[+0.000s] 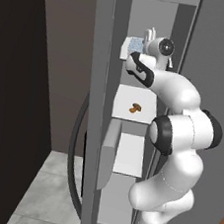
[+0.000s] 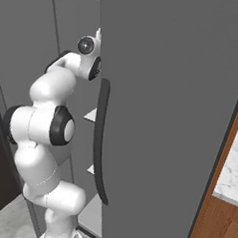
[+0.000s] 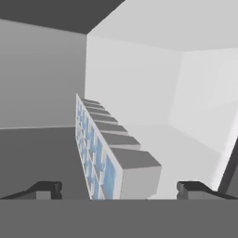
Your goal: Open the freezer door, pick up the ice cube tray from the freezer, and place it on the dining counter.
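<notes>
Pale-blue ice cube tray (image 3: 109, 153), between spread fingers (image 3: 46, 189)

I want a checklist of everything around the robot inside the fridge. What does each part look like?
Surface: white freezer shelf, upper one carries the tray.
Job's things: freezer door swung open; ice cube tray on the top shelf, not gripped; dining counter off to the right.
Clutter: small brown food item on the middle shelf.
Tool: open, fingertips either side of the tray's near end.
Cables: nothing seen.
Surroundings: plain grey door, closed; grey tiled floor.
</notes>
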Tool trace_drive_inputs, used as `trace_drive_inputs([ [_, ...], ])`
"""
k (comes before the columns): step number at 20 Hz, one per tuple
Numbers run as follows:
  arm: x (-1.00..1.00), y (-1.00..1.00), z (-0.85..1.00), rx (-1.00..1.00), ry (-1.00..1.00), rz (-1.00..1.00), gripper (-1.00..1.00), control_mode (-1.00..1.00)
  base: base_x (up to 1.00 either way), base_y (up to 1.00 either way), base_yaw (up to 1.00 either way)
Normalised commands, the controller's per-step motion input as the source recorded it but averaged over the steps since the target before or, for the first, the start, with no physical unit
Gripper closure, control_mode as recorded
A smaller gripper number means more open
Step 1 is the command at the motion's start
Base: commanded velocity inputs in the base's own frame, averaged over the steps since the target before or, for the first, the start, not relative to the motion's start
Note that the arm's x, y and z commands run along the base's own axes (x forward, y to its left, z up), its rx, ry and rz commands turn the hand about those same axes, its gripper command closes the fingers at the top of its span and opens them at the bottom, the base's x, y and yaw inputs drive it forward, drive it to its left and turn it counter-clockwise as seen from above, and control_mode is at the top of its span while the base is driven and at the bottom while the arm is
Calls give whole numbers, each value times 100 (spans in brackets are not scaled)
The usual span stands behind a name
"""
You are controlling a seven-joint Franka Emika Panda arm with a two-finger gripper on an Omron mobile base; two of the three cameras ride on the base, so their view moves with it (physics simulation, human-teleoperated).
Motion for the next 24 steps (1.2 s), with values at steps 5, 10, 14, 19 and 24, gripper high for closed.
trace_drive_inputs([
  [5, 21, 1, -7, 0, 0, 0, -100, -100, 0, 0, 0],
  [10, 15, 2, -15, 0, 0, 0, -100, -100, 0, 0, 0],
  [14, 5, 5, -13, 0, 1, 0, -100, -100, 0, 0, 0],
  [19, 0, 3, -5, 0, 4, 0, -100, -100, 0, 0, 0],
  [24, 0, 2, 0, 0, 1, 0, -100, -100, 0, 0, 0],
])
